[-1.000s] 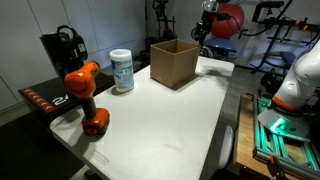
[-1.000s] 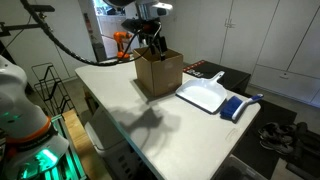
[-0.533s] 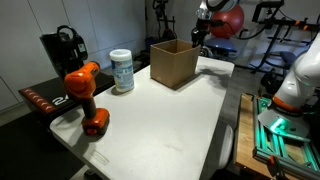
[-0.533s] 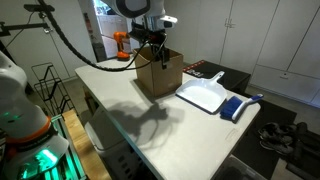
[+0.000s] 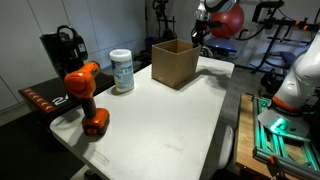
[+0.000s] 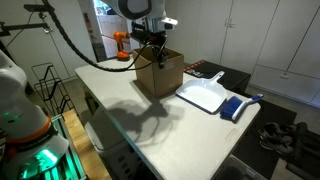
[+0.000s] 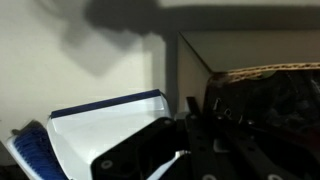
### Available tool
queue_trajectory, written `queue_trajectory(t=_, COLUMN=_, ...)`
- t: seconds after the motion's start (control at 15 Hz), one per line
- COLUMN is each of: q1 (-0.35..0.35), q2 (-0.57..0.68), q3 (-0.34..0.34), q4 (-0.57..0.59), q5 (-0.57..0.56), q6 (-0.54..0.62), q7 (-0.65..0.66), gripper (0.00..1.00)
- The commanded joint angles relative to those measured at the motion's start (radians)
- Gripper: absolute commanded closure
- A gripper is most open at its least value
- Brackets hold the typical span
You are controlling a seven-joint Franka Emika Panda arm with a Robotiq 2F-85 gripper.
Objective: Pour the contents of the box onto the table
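Note:
An open brown cardboard box (image 5: 175, 62) (image 6: 160, 75) stands upright at the far end of the white table (image 5: 170, 130). My gripper (image 5: 199, 40) (image 6: 152, 52) is at the box's top rim, on the side nearest the dustpan. In the wrist view the cardboard rim (image 7: 265, 70) runs straight into the dark fingers, and the gripper (image 7: 197, 112) is shut on that wall. The box's contents are dark and glinting in the wrist view.
An orange drill (image 5: 85, 95), a white wipes canister (image 5: 122, 70) and a black device (image 5: 62, 50) stand near one table edge. A white dustpan (image 6: 205, 95) (image 7: 105, 125) and a blue brush (image 6: 235, 107) lie right beside the box.
The gripper has come down a little onto the box's rim and its jaws have gone from open to shut on the wall. The box has moved very slightly.

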Motion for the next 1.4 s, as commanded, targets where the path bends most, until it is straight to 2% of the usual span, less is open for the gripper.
queue_trajectory(t=0.0, q1=0.004, q2=-0.016, q3=0.002, q4=0.007, q5=0.012, q6=-0.048, q7=-0.025, gripper=1.0)
queue_trajectory(t=0.47, q1=0.013, q2=-0.132, q3=0.019, q4=0.013, q5=-0.037, q6=-0.178, q7=-0.031, gripper=0.99)
queue_trajectory(t=0.73, q1=0.023, q2=-0.214, q3=0.05, q4=0.037, q5=-0.123, q6=-0.23, q7=-0.007, gripper=0.99)
queue_trajectory(t=0.93, q1=0.018, q2=-0.273, q3=0.102, q4=0.065, q5=-0.304, q6=-0.271, q7=0.022, gripper=0.99)
queue_trajectory(t=1.33, q1=0.025, q2=-0.321, q3=0.191, q4=0.14, q5=-0.615, q6=-0.481, q7=0.005, gripper=0.99)
